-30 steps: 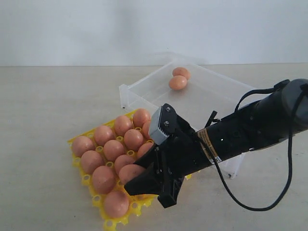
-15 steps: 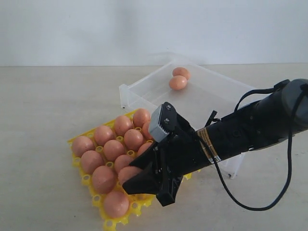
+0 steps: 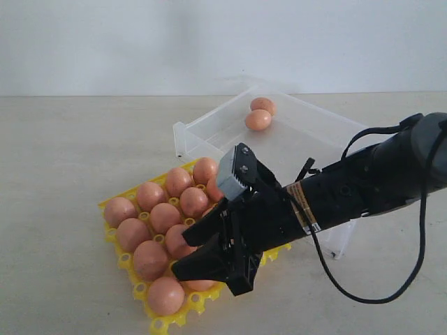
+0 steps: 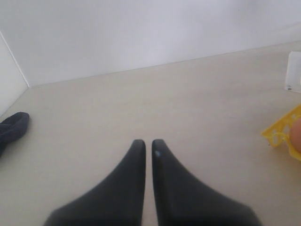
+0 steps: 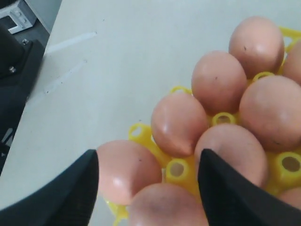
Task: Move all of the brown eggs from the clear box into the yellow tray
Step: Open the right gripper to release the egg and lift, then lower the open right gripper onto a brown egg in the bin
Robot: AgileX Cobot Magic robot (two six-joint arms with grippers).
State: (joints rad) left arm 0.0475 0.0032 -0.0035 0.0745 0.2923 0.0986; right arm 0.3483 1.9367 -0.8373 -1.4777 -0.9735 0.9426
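Note:
The yellow tray [image 3: 126, 260] lies at the front left with several brown eggs [image 3: 165, 216] in its cups. Two more brown eggs [image 3: 258, 120] lie at the far end of the clear box [image 3: 318, 132]. My right gripper [image 3: 187, 255] hangs low over the tray's near corner, open. In the right wrist view one egg [image 5: 167, 207] sits in the tray [image 5: 141, 134] between the spread fingers of the gripper [image 5: 148, 157], which stand apart from it. My left gripper [image 4: 145, 143] is shut over bare table. A tray corner [image 4: 280, 132] shows at that view's edge.
A black cable [image 3: 363, 296] loops from the right arm down to the table. A dark object [image 4: 11, 127] lies at the table's edge in the left wrist view. Dark equipment [image 5: 14, 42] stands beyond the table in the right wrist view. A white wall backs the table.
The right gripper's jaws have spread wider and the gripper has risen slightly. The egg between them now rests in the tray.

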